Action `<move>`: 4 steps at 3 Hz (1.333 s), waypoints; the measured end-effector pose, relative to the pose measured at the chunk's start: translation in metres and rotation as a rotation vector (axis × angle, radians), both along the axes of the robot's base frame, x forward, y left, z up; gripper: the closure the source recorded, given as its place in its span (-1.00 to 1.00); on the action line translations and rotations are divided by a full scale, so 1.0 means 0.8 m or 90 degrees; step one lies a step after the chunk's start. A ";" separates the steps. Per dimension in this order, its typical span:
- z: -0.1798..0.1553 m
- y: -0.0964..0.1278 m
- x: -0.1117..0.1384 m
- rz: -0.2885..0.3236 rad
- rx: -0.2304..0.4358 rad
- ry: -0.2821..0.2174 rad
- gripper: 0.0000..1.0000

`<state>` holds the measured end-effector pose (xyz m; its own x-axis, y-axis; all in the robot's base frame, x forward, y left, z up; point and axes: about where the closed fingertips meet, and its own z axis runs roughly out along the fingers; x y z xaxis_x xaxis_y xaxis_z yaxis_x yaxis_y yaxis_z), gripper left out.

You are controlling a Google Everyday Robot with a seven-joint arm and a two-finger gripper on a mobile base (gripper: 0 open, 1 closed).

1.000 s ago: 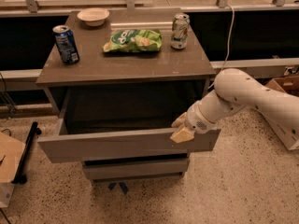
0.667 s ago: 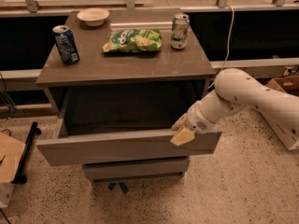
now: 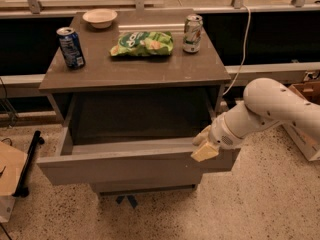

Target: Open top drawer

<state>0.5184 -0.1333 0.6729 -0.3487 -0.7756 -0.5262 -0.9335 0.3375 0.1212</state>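
The top drawer (image 3: pixel 125 166) is a wide grey-brown drawer with a flat handleless front. It stands pulled well out from the cabinet, and its dark inside shows behind the front panel. My gripper (image 3: pixel 203 145) is at the right end of the drawer's front panel, at its top edge, with one cream fingertip (image 3: pixel 204 152) in front of the panel and the other behind it. The white arm reaches in from the right. A lower drawer front (image 3: pixel 145 187) shows just beneath.
On the cabinet top (image 3: pixel 135 71) stand a blue can (image 3: pixel 70 47), a white bowl (image 3: pixel 99 18), a green chip bag (image 3: pixel 142 43) and a silver-green can (image 3: pixel 192 33). A cardboard box (image 3: pixel 305 129) is at the right. A brown object (image 3: pixel 10 174) lies at the left on the speckled floor.
The top drawer has slid a little further out toward the camera, and my gripper has moved with its right end.
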 end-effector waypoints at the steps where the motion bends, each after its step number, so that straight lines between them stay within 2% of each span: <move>1: -0.001 0.001 -0.001 0.001 0.000 0.001 -0.65; 2: -0.002 0.002 -0.001 0.003 0.000 0.002 -1.00; 3: -0.010 0.002 -0.005 0.008 -0.005 0.020 -1.00; 4: -0.024 -0.010 -0.025 -0.006 -0.002 0.067 -1.00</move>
